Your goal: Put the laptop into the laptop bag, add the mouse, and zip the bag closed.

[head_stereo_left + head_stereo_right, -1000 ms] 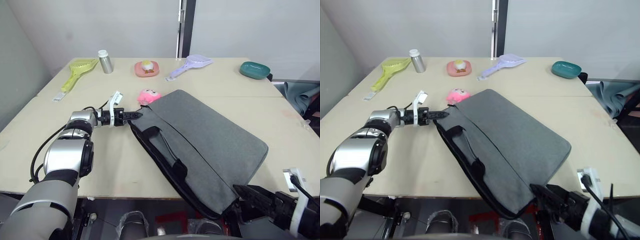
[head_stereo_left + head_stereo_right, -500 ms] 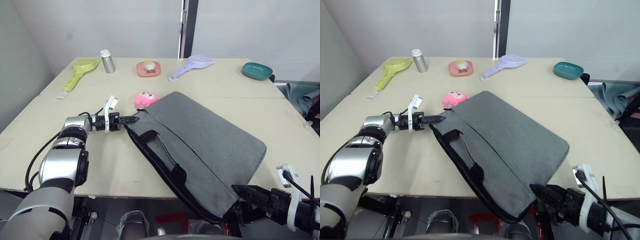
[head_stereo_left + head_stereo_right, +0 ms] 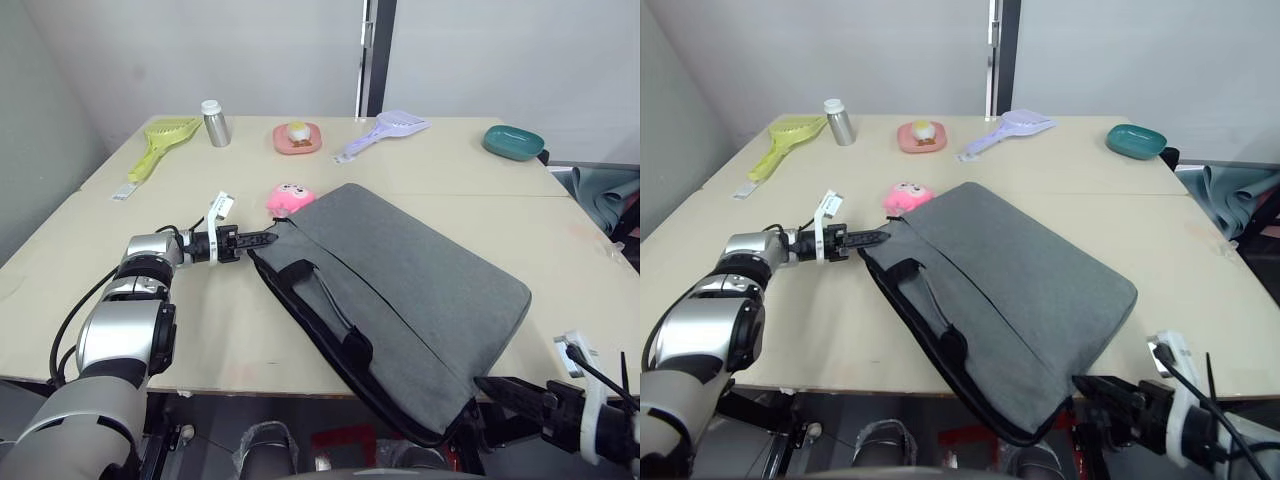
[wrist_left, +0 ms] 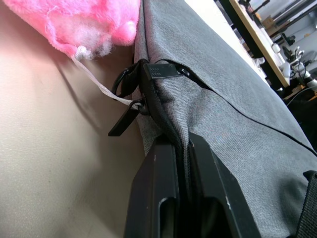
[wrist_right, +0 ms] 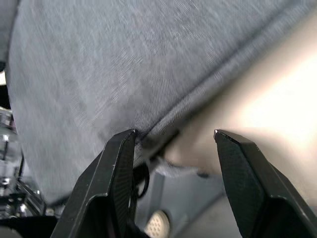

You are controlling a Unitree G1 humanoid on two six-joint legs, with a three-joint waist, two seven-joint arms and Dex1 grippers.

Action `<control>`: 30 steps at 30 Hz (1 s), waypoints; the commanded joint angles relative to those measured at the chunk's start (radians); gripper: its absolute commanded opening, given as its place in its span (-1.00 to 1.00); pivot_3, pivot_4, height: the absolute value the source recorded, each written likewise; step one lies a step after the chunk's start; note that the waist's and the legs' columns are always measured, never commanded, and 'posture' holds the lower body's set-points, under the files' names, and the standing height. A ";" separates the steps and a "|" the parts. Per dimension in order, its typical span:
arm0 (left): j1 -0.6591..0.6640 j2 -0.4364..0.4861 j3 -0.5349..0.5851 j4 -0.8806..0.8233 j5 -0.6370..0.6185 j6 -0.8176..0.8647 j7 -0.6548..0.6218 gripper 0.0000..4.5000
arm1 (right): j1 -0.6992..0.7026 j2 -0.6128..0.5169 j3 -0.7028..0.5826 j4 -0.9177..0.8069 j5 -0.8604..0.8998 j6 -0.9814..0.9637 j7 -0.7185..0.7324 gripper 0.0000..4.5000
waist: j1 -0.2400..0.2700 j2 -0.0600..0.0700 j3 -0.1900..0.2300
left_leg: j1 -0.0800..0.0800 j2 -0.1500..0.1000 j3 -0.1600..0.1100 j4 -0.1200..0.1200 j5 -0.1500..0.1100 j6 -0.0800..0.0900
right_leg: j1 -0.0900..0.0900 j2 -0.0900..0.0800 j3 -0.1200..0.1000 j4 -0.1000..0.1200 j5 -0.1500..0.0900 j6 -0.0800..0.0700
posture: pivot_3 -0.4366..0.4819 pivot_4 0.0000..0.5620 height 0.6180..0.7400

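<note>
Pinching the black zipper edging at one corner of the flat grey fabric laptop bag [image 3: 400, 290], the left claw [image 3: 268, 238] sits left of centre in the head views, its two black fingers [image 4: 158, 198] pressed together on the seam with a fold of fabric between them. Just past the fingertips in the left wrist view, a black zipper pull [image 4: 125, 119] hangs off the corner, and a thin white cord [image 4: 96, 84] runs from it toward the round pink plush toy [image 3: 290, 197], which touches the bag's upper corner.

The bag lies slanted across the middle of the beige surface [image 3: 200, 320], its black strap handles [image 3: 330, 300] on the side facing the lower left of the frame and its lowest corner overhanging the near edge. At the lower right of the frame the right claw [image 5: 173, 148] waits at that overhanging corner, its fingers spread apart with nothing between them, close under the bag's edge.

Along the far side of the surface, from upper left to upper right, stand a yellow-green plastic scoop [image 3: 160, 140], a small silver metal bottle [image 3: 213, 123], a pink dish [image 3: 298, 137] holding a small yellow and white object, a lilac plastic scoop [image 3: 385, 130] and a teal oval bowl [image 3: 513, 141].
</note>
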 commanded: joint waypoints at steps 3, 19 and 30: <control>-0.008 0.020 0.029 -0.055 -0.033 -0.007 -0.010 -1.00 | -0.060 0.022 0.057 0.021 -0.005 0.013 -0.017 0.18 | -0.006 0.000 0.000 | 0.000 0.000 0.000 0.000 0.000 0.000 | 0.000 0.000 0.000 0.000 0.000 0.000 | -0.05 -0.47 1.00; 0.012 0.043 0.053 -0.083 -0.042 0.000 0.004 -1.00 | -0.192 -0.015 0.016 0.090 -0.015 0.004 0.012 -0.98 | -0.012 0.000 0.000 | 0.000 0.000 0.000 0.000 0.000 0.000 | 0.001 0.000 0.000 0.000 0.000 -0.001 | -0.05 -0.47 1.00; 0.341 0.207 0.086 -0.730 -0.219 0.291 -0.037 -1.00 | -0.813 -0.155 0.325 0.336 -0.357 0.032 0.048 -0.98 | -0.054 0.002 0.002 | -0.006 0.001 0.001 0.000 0.001 -0.001 | -0.006 0.002 0.000 0.002 0.000 -0.004 | -0.05 -0.47 1.00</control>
